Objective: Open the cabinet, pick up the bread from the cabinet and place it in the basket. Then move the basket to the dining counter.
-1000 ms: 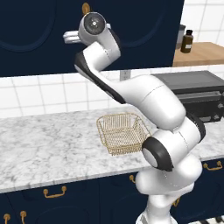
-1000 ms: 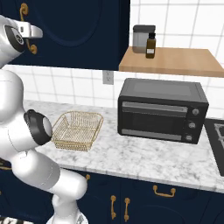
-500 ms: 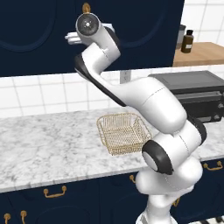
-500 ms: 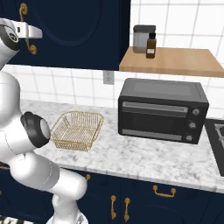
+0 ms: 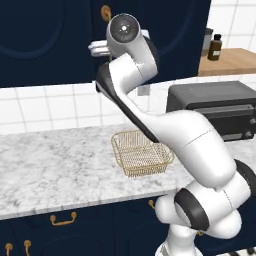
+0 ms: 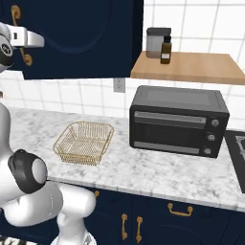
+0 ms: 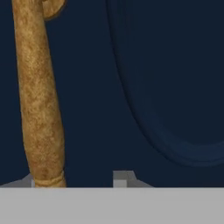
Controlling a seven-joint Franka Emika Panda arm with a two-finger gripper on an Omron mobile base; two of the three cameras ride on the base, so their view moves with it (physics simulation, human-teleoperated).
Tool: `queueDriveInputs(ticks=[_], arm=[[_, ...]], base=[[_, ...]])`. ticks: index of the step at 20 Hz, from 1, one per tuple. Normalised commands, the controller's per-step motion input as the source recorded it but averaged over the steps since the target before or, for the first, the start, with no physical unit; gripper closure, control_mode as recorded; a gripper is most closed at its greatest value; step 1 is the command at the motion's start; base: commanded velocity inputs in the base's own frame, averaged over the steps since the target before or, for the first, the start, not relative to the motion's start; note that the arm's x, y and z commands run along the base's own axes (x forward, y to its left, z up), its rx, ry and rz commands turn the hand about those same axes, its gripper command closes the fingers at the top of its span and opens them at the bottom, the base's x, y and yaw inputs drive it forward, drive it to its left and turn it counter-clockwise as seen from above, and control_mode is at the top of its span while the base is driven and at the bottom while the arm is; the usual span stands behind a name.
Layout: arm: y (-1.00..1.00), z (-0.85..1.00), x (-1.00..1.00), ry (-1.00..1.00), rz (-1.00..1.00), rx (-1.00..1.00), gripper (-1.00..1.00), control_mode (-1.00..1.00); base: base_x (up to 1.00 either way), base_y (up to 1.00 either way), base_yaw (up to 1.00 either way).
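Pulling on the brass handle of the dark navy arched-panel wall cabinet (image 6: 76, 33), one door slightly open.

The gripper (image 6: 38, 40) is pressing up close to the cabinet door; in the hand view the long vertical brass handle (image 7: 39, 100) is standing just beside one of the fingers (image 7: 124, 178), off to one side, not centred between them. Whether they are clamping it I cannot tell; they look part open. Judgement: centre the handle between the fingers before pulling further, then swing along the door's arc. The square gold wire-mesh basket (image 5: 142, 152) is sitting on the marble surface (image 5: 55, 160), well below the fingers; the bread is presumably behind the doors.
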Motion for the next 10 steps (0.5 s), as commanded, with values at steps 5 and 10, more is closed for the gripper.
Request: queueDriveInputs(ticks=[5, 10], arm=[[-1.00, -0.18, -0.82, 0.00, 0.08, 0.00, 1.00, -1.00], [-1.00, -0.42, -0.78, 0.09, 0.04, 0.00, 1.00, -1.00]], base=[[0.00, 0.00, 0.00], [0.00, 0.00, 0.00]])
